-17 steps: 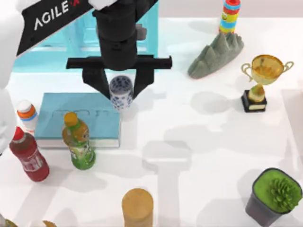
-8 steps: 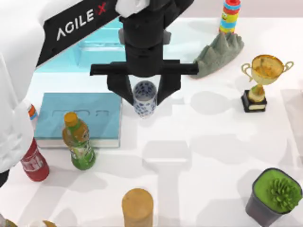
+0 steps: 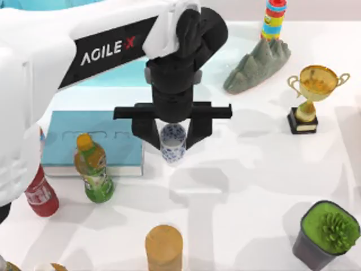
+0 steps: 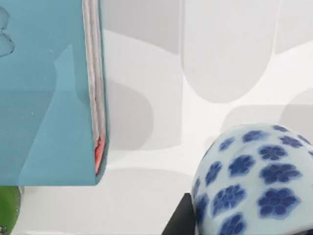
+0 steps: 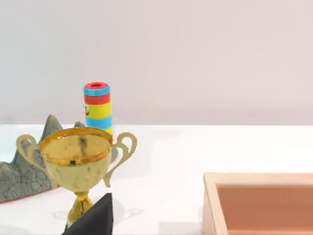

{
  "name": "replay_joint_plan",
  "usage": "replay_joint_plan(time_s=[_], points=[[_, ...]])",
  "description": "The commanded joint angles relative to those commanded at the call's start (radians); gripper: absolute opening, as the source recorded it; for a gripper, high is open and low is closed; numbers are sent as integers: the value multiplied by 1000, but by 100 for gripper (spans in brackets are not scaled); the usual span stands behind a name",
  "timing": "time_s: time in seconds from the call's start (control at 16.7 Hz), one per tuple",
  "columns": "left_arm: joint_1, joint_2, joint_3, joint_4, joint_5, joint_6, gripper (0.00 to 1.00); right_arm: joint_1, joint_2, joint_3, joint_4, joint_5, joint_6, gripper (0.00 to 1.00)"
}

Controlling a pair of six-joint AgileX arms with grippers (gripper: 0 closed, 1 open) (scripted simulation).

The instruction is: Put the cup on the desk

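The cup [image 3: 172, 145], small and white with a dense blue flower pattern, stands upright between the black fingers [image 3: 148, 131] of my left gripper [image 3: 172, 140], which is shut on it. It hangs over the white desk [image 3: 242, 180], just right of the teal book [image 3: 93, 141]. I cannot tell whether its base touches the desk. The left wrist view shows the cup's patterned side [image 4: 249, 181] close up, with the book's edge [image 4: 95, 98] beside it. My right gripper [image 5: 93, 220] sits parked at the table's right, near the golden trophy [image 5: 78, 161].
A green bottle [image 3: 96, 169] and a red bottle [image 3: 39, 195] stand front left. A tan cylinder [image 3: 163, 245] is at the front. The grey rock [image 3: 256, 65], striped toy [image 3: 274, 17], trophy [image 3: 313, 93], potted plant [image 3: 327, 231] and wooden tray [image 5: 264, 200] occupy the right.
My left arm has carried the cup to the right, off the book's corner, then towards the front and lower over the white desk. The gripper has stayed shut on it.
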Motion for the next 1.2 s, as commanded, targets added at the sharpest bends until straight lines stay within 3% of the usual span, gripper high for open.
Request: replay_joint_plan(time_s=[0.24,1.02,1.2], points=[[0,0,-2,2,0,0,0,0,0,0,0,0,0,100],[0,0,-2,2,0,0,98,0,0,0,0,0,0,100],[0,0,-2,2,0,0,100,0,0,0,0,0,0,100]])
